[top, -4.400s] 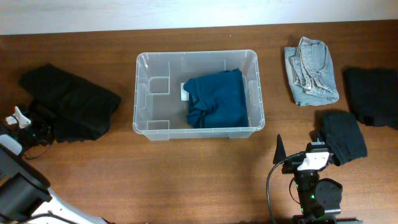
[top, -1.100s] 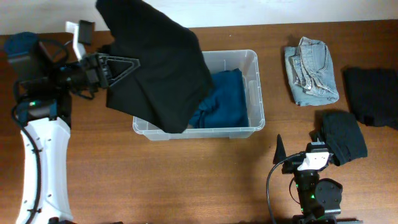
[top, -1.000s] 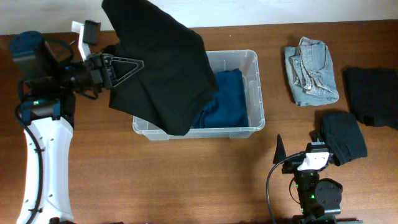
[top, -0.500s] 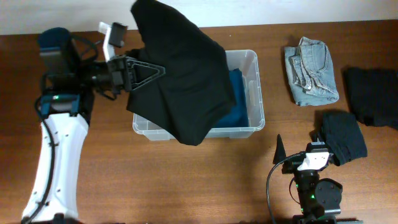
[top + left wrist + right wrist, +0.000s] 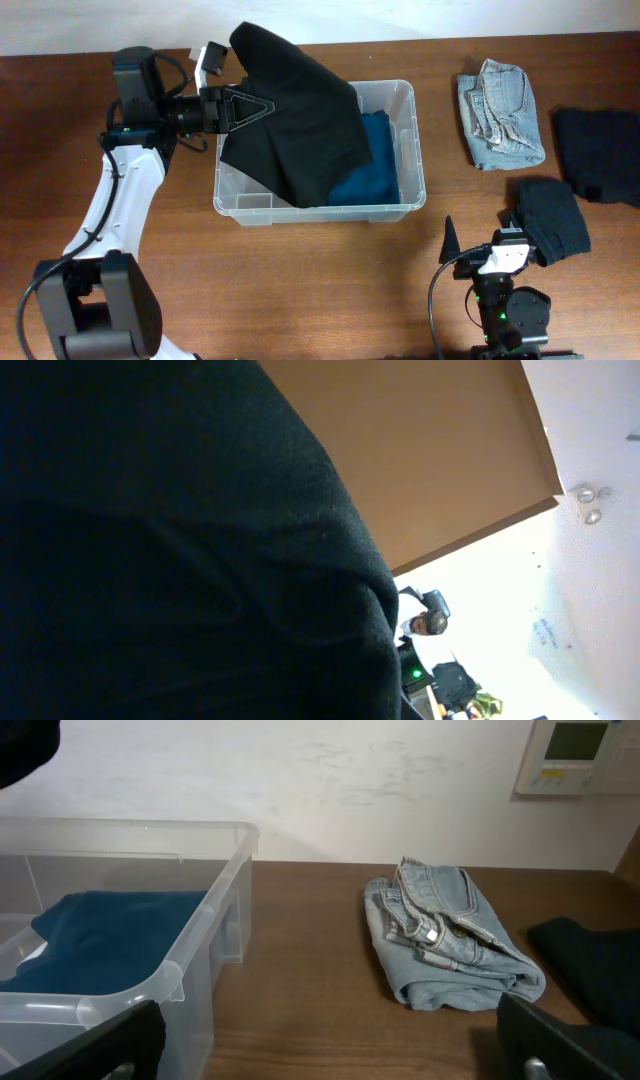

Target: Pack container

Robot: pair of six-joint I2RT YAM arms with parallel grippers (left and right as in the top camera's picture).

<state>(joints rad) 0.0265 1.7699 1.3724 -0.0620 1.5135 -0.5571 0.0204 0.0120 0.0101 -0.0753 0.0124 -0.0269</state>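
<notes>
Clear container (image 5: 414,140) at the middle of the table (image 5: 300,300), toward the far edge, open top up. Inside, against its right end, a crumpled blue garment (image 5: 378,165). Over the left and middle of the container, a large black garment (image 5: 300,120), pinched at one edge by the left gripper (image 5: 262,107) and hanging from it in folds. Jaws closed on the cloth, arm reaching in from the left above the far-left corner. Lower part of that cloth still above the rim, covering part of the blue garment and hiding much of the base. From the left wrist camera, a brown surface and white wall on the right, the rest the black garment (image 5: 170,560) close against the lens, fingers hidden behind it.

Well right of the container, folded pale jeans (image 5: 500,112). Further right, at the table's edge, a dark garment (image 5: 600,155). Nearer the front, a smaller black bundle (image 5: 552,218), just beside the right gripper (image 5: 328,1020). Fingers of that one spread wide, nothing between them, low at the front right, facing the container's right end and the jeans across bare wood.
</notes>
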